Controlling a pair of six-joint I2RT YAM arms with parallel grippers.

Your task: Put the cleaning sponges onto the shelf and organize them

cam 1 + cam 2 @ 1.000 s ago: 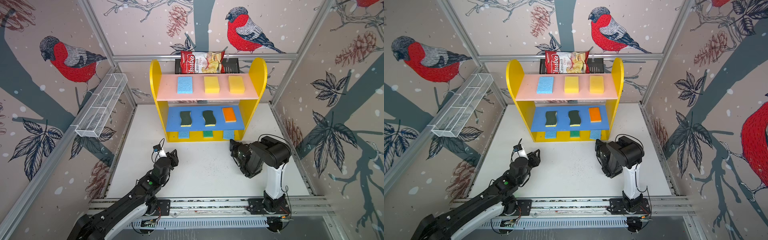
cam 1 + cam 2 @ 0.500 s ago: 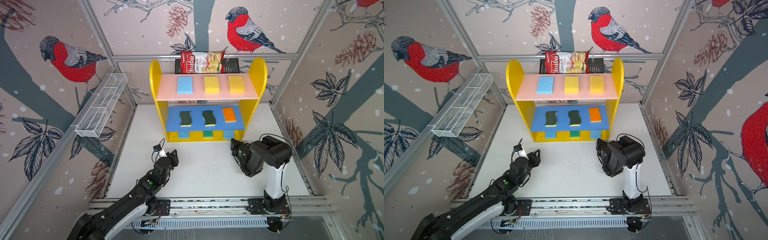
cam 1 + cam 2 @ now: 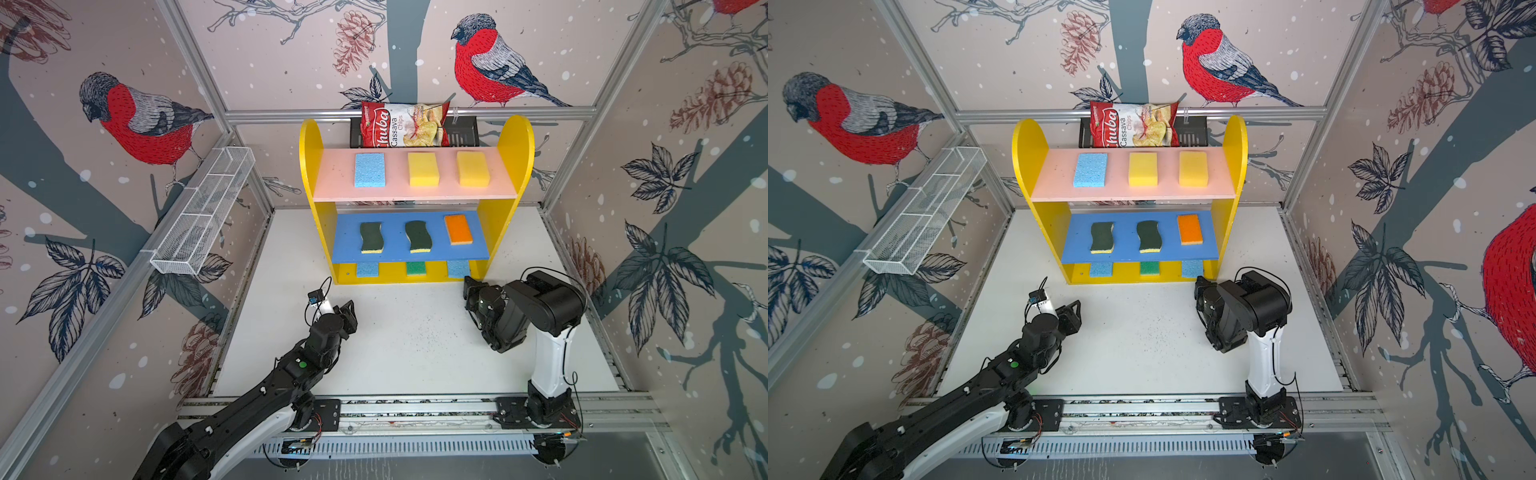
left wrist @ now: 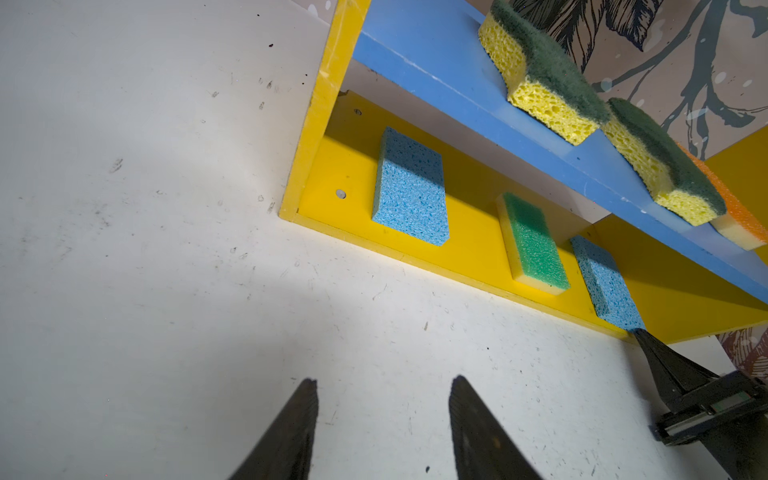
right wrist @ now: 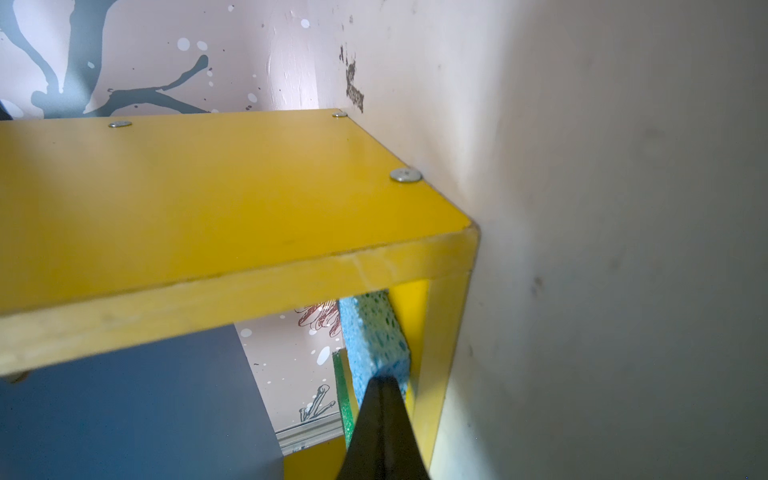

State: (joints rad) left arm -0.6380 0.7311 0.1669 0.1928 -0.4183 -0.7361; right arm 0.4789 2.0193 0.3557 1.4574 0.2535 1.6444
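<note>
Black left gripper: jaws half apart, empty, over white worktop. Black right gripper: shut, tip at light blue foam sponge, right front corner of yellow wooden shelf base. All nine sponges shelved. Likely final nudging; next, clean withdrawal.

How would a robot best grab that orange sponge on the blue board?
Probably across its two long sides: the orange sponge lies flat, short end facing the open front. Come in from the front, low, since the pink board roofs the blue board.
</note>
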